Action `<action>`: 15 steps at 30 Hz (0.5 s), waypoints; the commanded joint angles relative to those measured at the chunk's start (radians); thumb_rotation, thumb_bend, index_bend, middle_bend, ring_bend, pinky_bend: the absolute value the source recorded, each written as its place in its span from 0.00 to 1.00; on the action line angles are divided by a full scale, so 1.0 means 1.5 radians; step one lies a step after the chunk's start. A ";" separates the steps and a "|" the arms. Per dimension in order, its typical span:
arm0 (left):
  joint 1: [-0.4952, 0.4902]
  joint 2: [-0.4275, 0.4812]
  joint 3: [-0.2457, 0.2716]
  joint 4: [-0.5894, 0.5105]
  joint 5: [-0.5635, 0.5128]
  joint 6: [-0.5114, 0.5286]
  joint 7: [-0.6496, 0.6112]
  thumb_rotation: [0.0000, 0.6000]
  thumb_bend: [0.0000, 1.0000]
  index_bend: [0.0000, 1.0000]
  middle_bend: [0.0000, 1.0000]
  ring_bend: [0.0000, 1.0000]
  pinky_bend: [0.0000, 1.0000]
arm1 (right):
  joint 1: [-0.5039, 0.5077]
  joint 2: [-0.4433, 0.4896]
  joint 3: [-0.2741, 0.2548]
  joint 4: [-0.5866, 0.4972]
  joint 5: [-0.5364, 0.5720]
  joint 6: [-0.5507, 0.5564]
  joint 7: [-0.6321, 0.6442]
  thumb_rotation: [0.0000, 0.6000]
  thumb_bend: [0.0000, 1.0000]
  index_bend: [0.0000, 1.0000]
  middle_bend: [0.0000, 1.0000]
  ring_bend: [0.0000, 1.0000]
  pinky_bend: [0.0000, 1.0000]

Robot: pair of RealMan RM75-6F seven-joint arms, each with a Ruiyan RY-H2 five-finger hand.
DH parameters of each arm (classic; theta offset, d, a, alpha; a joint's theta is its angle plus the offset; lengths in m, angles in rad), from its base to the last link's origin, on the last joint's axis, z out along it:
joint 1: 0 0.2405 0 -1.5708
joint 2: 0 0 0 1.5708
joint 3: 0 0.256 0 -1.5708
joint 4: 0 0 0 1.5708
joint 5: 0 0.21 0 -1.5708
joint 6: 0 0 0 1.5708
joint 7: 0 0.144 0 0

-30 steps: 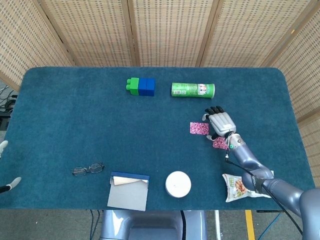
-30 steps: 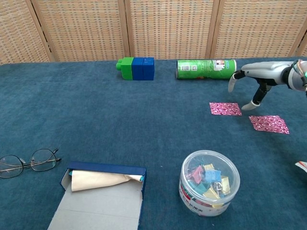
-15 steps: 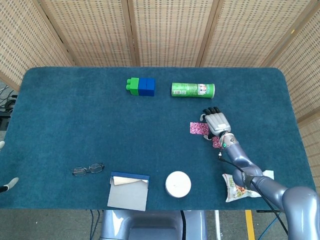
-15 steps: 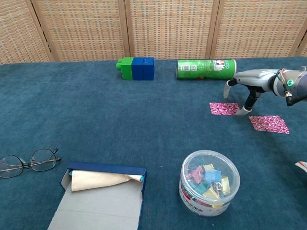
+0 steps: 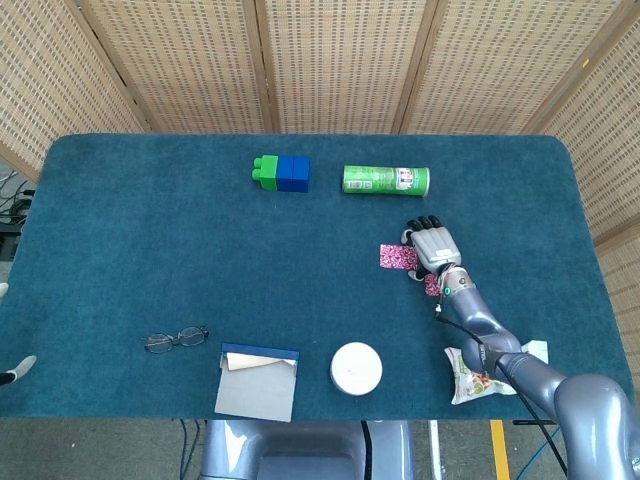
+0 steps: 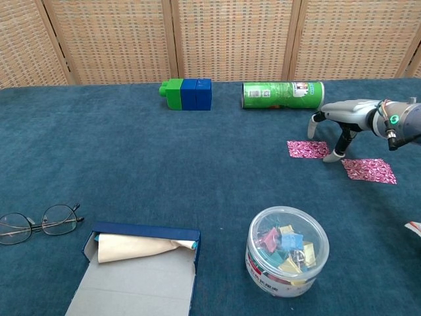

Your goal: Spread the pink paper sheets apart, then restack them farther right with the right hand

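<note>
Your table point(image 5: 140, 230) is covered in dark teal cloth, and your right arm point(image 5: 490, 335) reaches across its right side. An open grey box point(image 6: 135, 280) with a blue rim holds tan paper near the front edge, and a clear round tub of binder clips point(image 6: 287, 250) sits to its right. At the back lie a green can point(image 6: 283, 94) on its side and a green-and-blue toy block point(image 6: 187, 93). Your right hand point(image 6: 342, 122) holds nothing; its fingers are spread and arched down, with a fingertip point(image 6: 330, 158) at the right edge of the left pink paper sheet point(image 6: 308, 149). The right pink paper sheet point(image 6: 369, 170) lies flat just beside it, apart from the first. Eyeglasses point(image 6: 36, 222) rest at front left. Your left hand point(image 5: 15, 370) only shows as pale tips at the table's edge; you cannot tell its state.
</note>
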State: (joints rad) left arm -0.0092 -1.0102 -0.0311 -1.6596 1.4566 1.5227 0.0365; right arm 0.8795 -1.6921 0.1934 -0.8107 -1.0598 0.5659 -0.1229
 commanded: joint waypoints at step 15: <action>0.001 -0.003 -0.001 0.006 -0.004 -0.003 -0.004 0.93 0.11 0.02 0.00 0.00 0.00 | 0.005 -0.016 0.001 0.027 -0.002 -0.013 -0.001 1.00 0.26 0.29 0.12 0.00 0.00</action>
State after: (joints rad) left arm -0.0079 -1.0152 -0.0317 -1.6514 1.4508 1.5189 0.0310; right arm 0.8858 -1.7153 0.1955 -0.7730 -1.0629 0.5482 -0.1242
